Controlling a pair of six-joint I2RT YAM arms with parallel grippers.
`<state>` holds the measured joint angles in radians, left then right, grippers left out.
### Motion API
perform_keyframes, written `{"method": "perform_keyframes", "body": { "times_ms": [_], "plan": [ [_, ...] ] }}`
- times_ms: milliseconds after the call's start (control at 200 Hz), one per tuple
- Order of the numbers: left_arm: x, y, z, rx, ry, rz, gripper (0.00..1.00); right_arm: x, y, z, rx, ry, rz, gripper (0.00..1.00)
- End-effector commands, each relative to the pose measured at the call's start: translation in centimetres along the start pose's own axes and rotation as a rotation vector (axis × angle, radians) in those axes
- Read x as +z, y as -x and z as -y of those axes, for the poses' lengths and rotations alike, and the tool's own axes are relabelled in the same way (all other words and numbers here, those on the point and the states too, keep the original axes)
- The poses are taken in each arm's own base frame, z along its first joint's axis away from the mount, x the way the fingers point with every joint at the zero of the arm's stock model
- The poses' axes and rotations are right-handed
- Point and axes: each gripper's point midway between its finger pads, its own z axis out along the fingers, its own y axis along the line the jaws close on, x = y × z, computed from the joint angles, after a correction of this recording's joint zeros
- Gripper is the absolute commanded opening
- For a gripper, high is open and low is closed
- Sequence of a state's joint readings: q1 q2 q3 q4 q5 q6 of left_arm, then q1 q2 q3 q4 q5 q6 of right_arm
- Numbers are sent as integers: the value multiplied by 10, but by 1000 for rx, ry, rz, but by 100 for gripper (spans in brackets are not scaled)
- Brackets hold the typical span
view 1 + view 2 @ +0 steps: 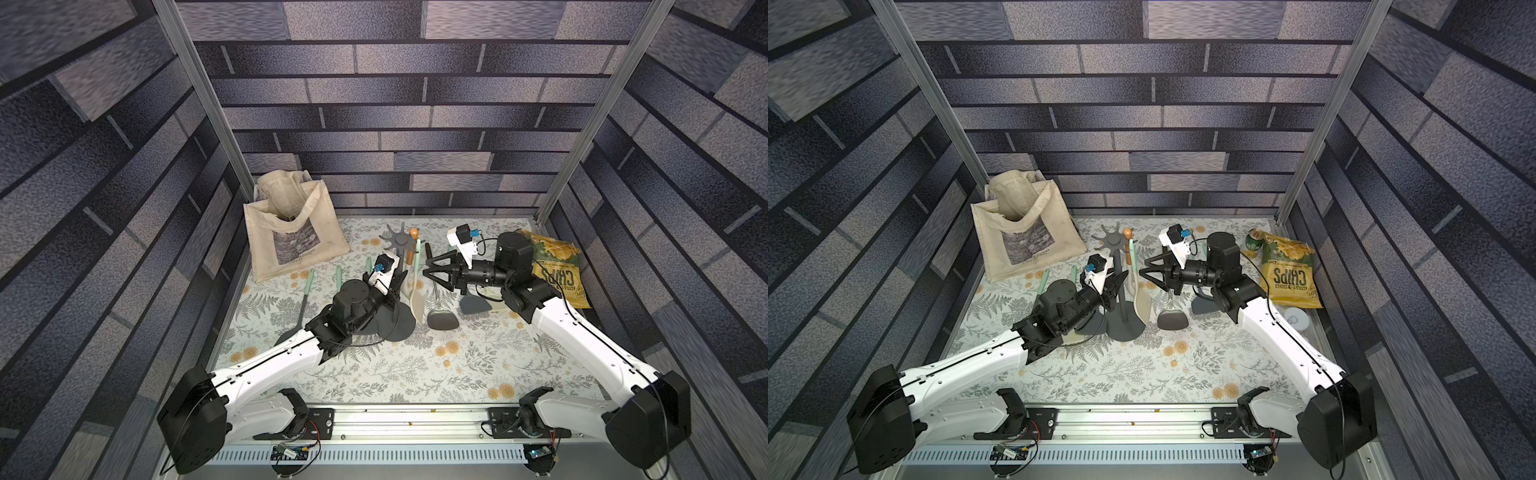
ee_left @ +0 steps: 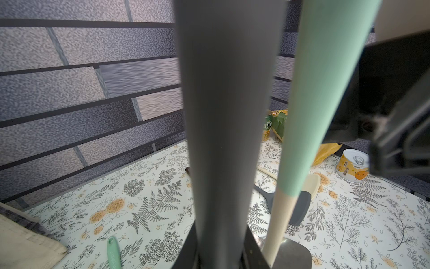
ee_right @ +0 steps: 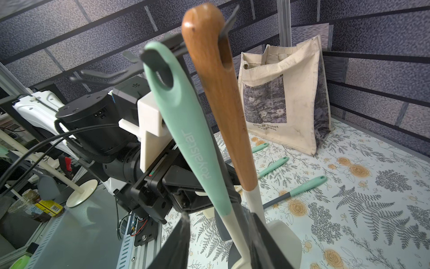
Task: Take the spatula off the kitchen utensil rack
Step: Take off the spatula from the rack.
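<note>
The kitchen utensil rack [image 1: 401, 240] stands mid-table, its round base [image 1: 399, 328] on the cloth. My left gripper [image 1: 400, 283] [image 2: 220, 251] is shut on its grey pole [image 2: 223, 116]. Two utensils hang from the hooks. One is a mint-handled spatula [image 3: 186, 130] with a cream neck, the other a wooden-handled one [image 3: 223, 97] with a white blade. My right gripper [image 1: 424, 272] [image 3: 221, 223] is open on the rack's right side. The mint spatula's cream neck is just ahead of its fingertips, not yet between its jaws.
A cream tote bag [image 1: 291, 232] stands at the back left. A chips bag [image 1: 557, 270] and a green can [image 1: 1252, 241] lie at the right wall. Dark grey turners [image 1: 442, 318] [image 1: 473, 305] and mint-handled utensils [image 1: 307, 286] lie on the cloth round the rack.
</note>
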<state>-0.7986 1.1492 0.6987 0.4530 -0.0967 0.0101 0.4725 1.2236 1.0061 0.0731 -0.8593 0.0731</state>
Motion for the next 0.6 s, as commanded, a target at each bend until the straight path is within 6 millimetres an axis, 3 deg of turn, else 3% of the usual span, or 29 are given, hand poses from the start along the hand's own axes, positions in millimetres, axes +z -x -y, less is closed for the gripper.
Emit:
{"method": "perform_keyframes", "body": {
  "times_ms": [0, 100, 120, 210, 591],
  "plan": [
    [1, -39, -4, 44, 12, -141, 14, 6, 19, -8, -70, 35, 31, 43],
    [1, -39, -3, 43, 11, -142, 14, 12, 14, -6, -56, 58, 20, 43],
    [1, -39, -4, 43, 12, -142, 14, 12, 27, -10, -79, 63, 36, 43],
    [1, -39, -4, 45, 14, -143, 14, 17, 29, -13, -85, 84, 34, 43],
    [0, -38, -6, 51, 17, -140, 14, 34, 22, -20, -92, 116, -8, 36]
  ]
}}
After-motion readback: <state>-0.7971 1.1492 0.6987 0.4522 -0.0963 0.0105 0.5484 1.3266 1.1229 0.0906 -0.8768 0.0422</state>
